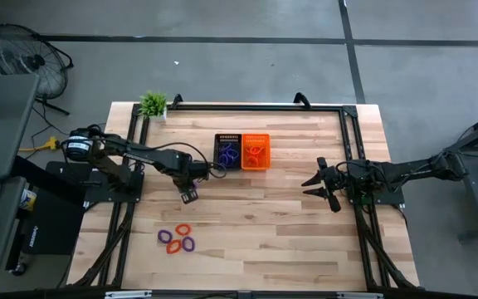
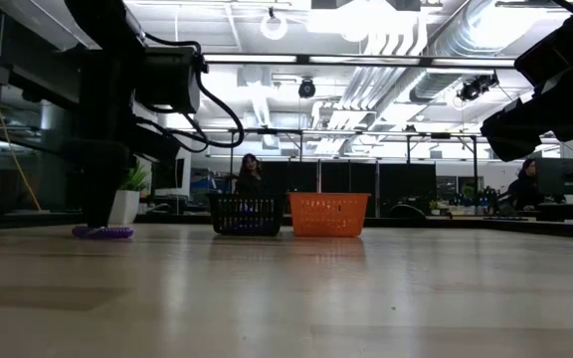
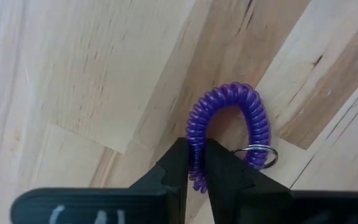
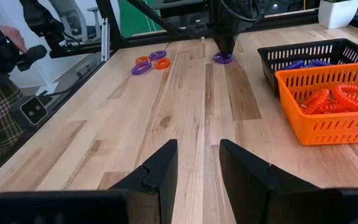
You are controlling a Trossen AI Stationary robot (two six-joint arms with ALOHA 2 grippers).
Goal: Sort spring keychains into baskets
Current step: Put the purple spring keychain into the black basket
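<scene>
The left gripper [image 3: 196,163] is down at the tabletop [image 1: 289,224], its fingers pinching a purple spring keychain [image 3: 229,124] that seems to rest on the wood. The right gripper [image 4: 197,162] waits well apart, fingers spread, near the black basket [image 1: 227,151] and orange basket [image 1: 256,151].

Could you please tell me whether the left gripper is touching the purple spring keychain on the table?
Touching. The left wrist view shows the left gripper with both fingers pinching one side of the purple spring keychain coil, no gap visible.
</scene>
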